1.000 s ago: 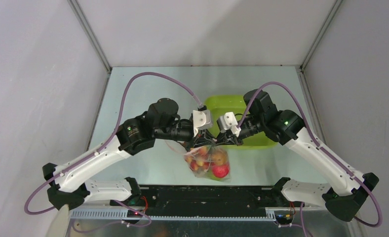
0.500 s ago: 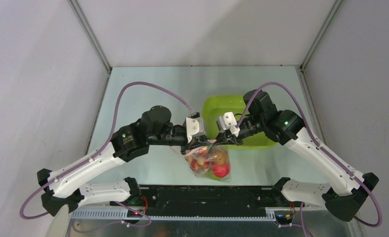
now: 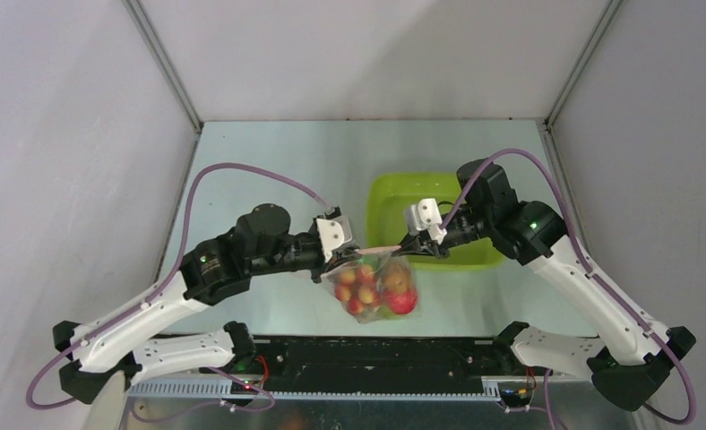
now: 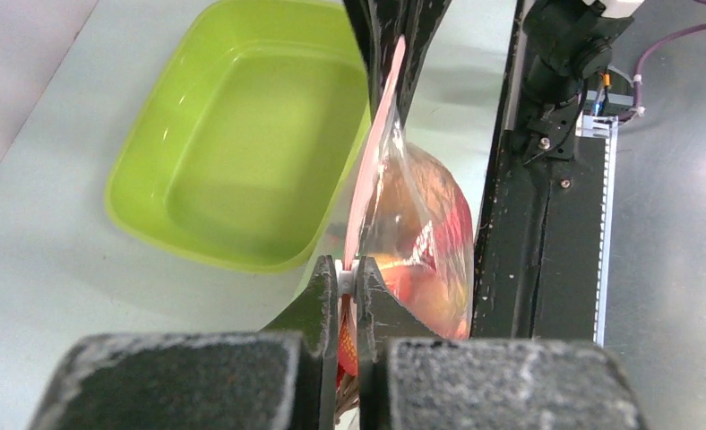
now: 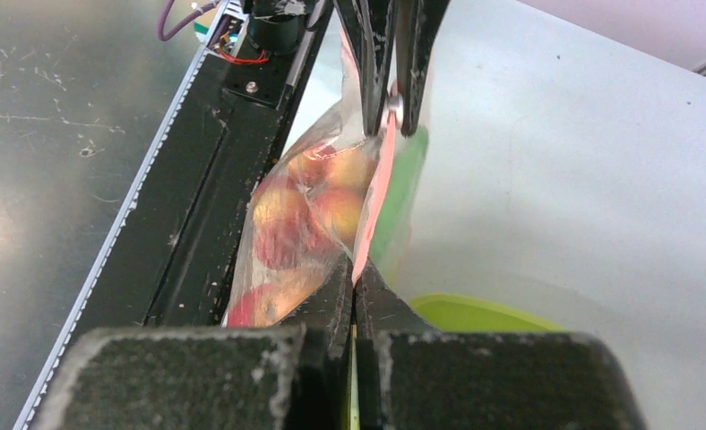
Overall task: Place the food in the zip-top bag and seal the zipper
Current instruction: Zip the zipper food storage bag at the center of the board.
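Since the picture of a second ago, the left pincer (image 3: 328, 266) has slid to the left and nearer along the mouth of the zip-top bag (image 3: 372, 285). The right pincer (image 3: 406, 248) has shifted slightly right. Back then the two pincers sat almost together over the middle of the mouth; now they are apart along it. The left arm has folded back with that move.

The zipper (image 3: 374, 252), a thin pinkish-red strip, is stretched straight between the two pincers. In the left wrist view, the left pincer (image 4: 348, 278) is closed tight on the small whitish slider of the zipper (image 4: 382, 125), and the strip runs away to the other pincer. In the right wrist view, the right pincer (image 5: 355, 279) is likewise clamped on the zipper (image 5: 373, 204), with no gap between its fingers.

The bag hangs below the strip, clear and crinkled, bulging with the food (image 3: 401, 300): a red piece at the lower right, with orange-yellow and reddish pieces (image 5: 288, 228) packed above it. It sits over the near middle of the table (image 3: 269, 152), just near and left of the lime-green tub (image 3: 439, 191). Whether its bottom touches the table cannot be told.
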Robot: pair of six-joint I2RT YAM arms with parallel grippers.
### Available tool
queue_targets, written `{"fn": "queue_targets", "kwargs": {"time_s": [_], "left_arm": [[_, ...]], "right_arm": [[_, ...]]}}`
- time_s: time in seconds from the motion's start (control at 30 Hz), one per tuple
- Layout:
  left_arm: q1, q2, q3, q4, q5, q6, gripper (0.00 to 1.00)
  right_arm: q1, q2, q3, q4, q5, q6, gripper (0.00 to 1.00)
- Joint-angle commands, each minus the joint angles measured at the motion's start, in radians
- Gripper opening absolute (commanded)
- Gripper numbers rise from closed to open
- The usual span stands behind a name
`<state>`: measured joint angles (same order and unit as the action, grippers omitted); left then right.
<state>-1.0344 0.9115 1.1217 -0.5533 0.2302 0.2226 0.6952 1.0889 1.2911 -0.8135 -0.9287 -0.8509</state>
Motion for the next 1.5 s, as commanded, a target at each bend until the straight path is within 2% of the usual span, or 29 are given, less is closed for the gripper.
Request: {"fn": "queue_targets", "kwargs": {"time_s": [0.0,0.4,0.6,0.77,1.23,1.47], "left_arm": [[0.004,-0.052,-0.001,-0.145,-0.159,-0.038,0.0],[0.005,-0.056,0.041,-0.322,-0.303,-0.142,0.0],[0.004,-0.112,0.001,-0.339,-0.336,-0.166,0.0],[0.005,-0.101,-0.02,-0.368,-0.37,-0.199,0.0],[0.005,-0.211,-0.099,-0.433,-0.663,-0.327,0.0],[0.005,-0.222,-0.088,-0.451,-0.757,-0.35,0.0]], "right_arm": [[-0.043,-0.049,0.041,-0.025,-0.011,-0.013,0.0],[-0.113,-0.082,-0.008,0.045,0.01,0.053,0.0],[-0.167,-0.144,-0.072,0.083,0.017,0.086,0.0],[-0.194,-0.164,-0.092,0.087,0.03,0.101,0.0],[-0.235,-0.169,-0.12,0.109,0.049,0.118,0.0],[-0.244,-0.175,-0.121,0.108,0.062,0.118,0.0]]}}
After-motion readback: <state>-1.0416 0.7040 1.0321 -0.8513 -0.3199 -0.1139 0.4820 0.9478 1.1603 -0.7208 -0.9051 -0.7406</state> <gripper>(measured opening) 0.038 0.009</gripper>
